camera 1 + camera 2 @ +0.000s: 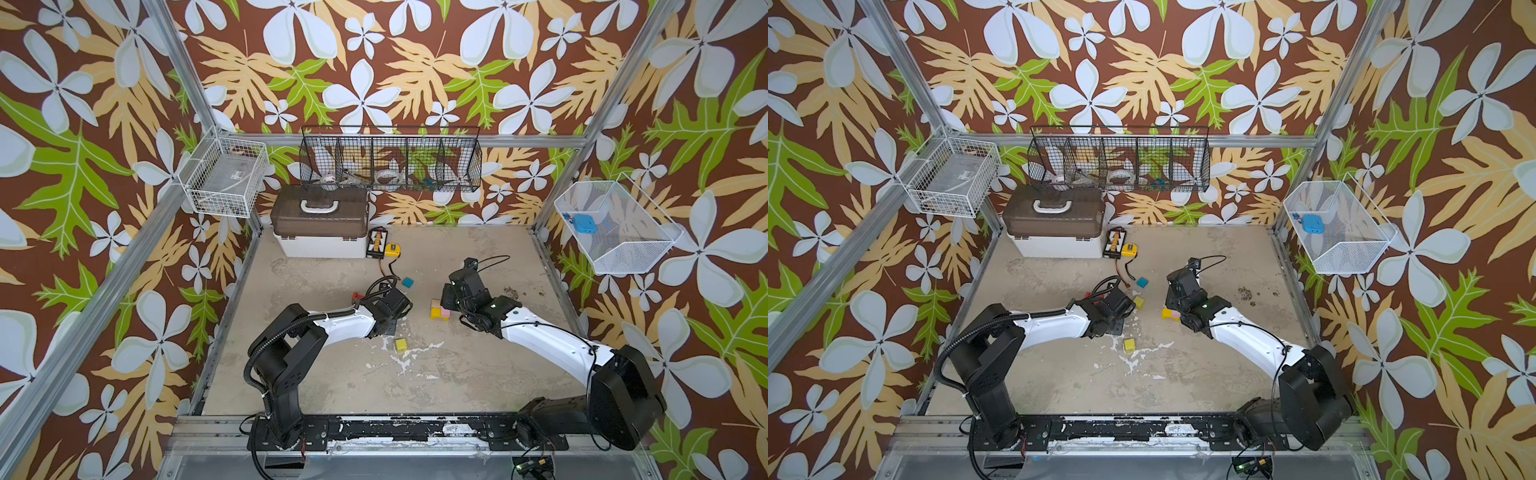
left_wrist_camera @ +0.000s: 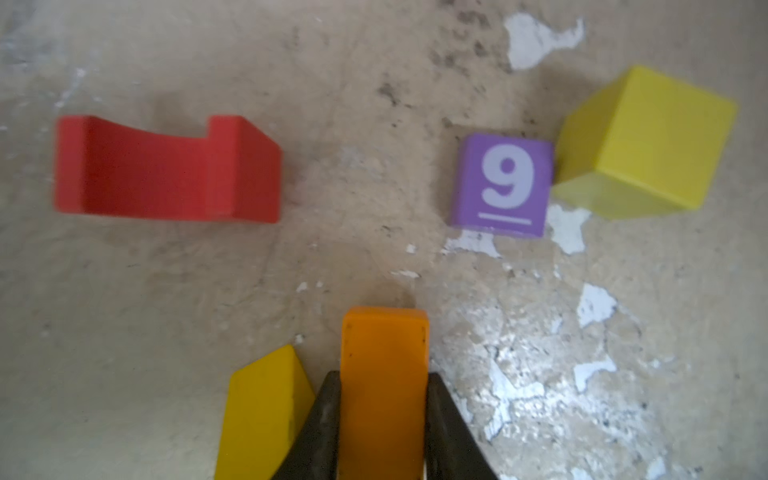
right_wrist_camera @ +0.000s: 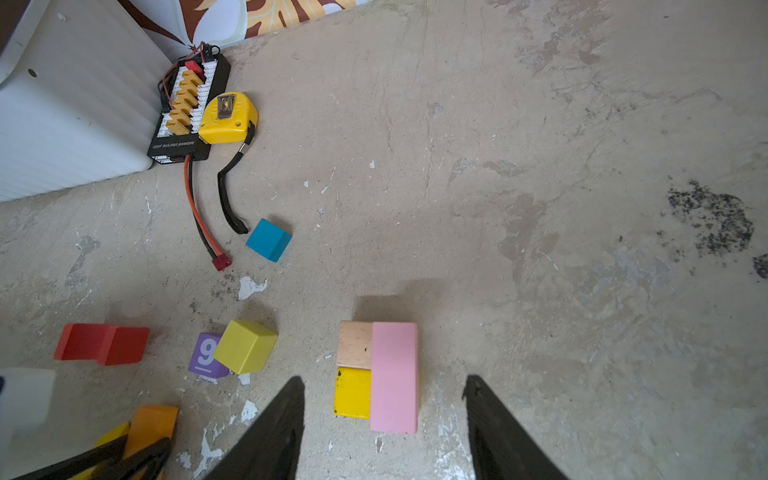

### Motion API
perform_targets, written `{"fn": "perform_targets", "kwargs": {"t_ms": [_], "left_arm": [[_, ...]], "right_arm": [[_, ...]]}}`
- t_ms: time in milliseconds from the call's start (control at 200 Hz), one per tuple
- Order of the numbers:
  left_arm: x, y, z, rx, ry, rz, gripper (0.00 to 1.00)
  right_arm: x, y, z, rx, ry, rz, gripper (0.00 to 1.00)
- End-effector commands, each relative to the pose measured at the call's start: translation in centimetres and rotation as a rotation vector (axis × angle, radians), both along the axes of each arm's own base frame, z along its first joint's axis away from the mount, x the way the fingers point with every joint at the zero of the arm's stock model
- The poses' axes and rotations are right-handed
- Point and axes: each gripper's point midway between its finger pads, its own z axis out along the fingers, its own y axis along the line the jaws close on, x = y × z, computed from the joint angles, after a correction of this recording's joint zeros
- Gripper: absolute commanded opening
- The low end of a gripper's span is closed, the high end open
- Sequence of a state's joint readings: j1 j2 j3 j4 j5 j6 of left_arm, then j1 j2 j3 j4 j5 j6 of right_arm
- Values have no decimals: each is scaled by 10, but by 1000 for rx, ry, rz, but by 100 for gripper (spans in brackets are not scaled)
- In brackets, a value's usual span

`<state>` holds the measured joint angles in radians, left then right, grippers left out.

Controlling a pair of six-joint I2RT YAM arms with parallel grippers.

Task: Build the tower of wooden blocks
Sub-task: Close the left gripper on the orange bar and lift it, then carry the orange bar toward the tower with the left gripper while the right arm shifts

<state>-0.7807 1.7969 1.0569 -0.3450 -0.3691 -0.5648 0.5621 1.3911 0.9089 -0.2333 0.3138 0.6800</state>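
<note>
The left pincer (image 2: 383, 376) pinches an orange block (image 2: 382, 340), with a yellow block (image 2: 266, 407) just beside it on the table (image 2: 124, 311); the red arch (image 2: 166, 170), purple "9" block (image 2: 500, 185) and yellow cube (image 2: 648, 141) lie beyond; the right pincer (image 3: 383, 379) stands spread near the table's middle, one jaw on each side of a pink bar (image 3: 394, 374) that touches a tan block (image 3: 354, 344) and a yellow square block (image 3: 352, 392).

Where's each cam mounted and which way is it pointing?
Top views: high behind the arm bases, looking down at the table; left arm and right arm show.
Left wrist: looks down past the left gripper, shut on the orange block.
Right wrist: looks down through the open right gripper at the pink bar.
Shared: both wrist views show the purple 9 block.
</note>
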Motion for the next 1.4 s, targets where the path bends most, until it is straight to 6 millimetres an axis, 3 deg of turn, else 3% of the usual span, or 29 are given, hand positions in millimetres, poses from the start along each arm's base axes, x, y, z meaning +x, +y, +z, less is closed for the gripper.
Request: {"fn": "perform_targets", "kwargs": {"t_ms": [0, 170, 345, 465, 545, 721, 806, 926, 1041, 1216, 1396], "left_arm": [[0, 12, 15, -10, -23, 119, 0], [11, 18, 65, -60, -162, 145, 0], [15, 21, 95, -93, -279, 92, 0], [20, 39, 120, -55, -371, 157, 0], [21, 35, 127, -68, -382, 135, 0], [17, 14, 122, -153, -267, 150, 0], [15, 10, 117, -185, -185, 244, 0], [13, -12, 107, -258, -113, 235, 0], [12, -47, 100, -364, -77, 114, 0], [8, -79, 100, -236, -91, 51, 0], [8, -121, 84, -158, -57, -30, 0]], "right_arm": [[-2, -2, -1, -6, 5, -8, 62], [-1, -3, -1, -10, 3, -10, 62], [-1, -2, -2, -11, 5, -8, 62], [-1, -3, -3, -13, 5, -11, 62], [-1, -3, -2, -13, 5, -10, 62], [-1, -6, 0, -24, 0, -22, 62], [0, -8, 2, -29, -7, -29, 62], [-1, -10, 2, -34, -12, -37, 62], [-2, -12, 4, -25, -19, -46, 62], [-3, -27, -4, 43, -9, -87, 62], [-5, -53, -11, 91, 8, -163, 62]]}}
